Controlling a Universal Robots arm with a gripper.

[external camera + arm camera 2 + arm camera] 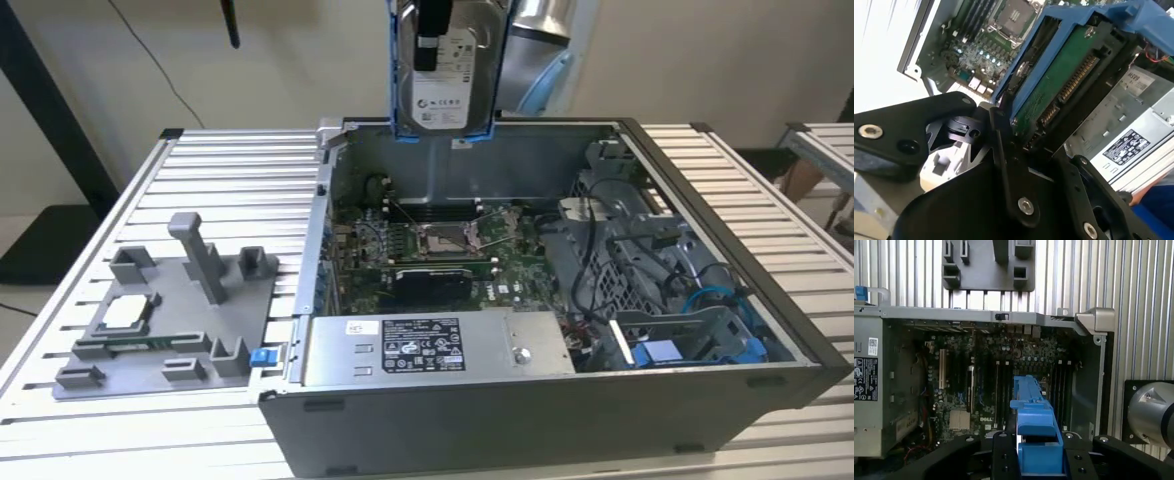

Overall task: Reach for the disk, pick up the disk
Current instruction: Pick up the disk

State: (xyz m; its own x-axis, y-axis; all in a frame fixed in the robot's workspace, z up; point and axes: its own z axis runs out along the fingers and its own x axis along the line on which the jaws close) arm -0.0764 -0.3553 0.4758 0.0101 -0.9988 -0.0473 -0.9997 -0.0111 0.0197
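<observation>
Silver-grey, the disk (pixel 450 75) is already clamped between the fingers of the gripper (pixel 1019 135) and held lifted, the computer case (pixel 747 400) lying below.

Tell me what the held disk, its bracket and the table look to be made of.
The disk: silver-grey metal body by its dull sheen, with a white paper-like label; in the second wrist view its underside is a green circuit board. Its bracket: blue, matte, moulded, likely plastic. The table: pale ribbed slats with a brushed shine, probably aluminium. The claw, shut on the disk, looks like black metal.
</observation>
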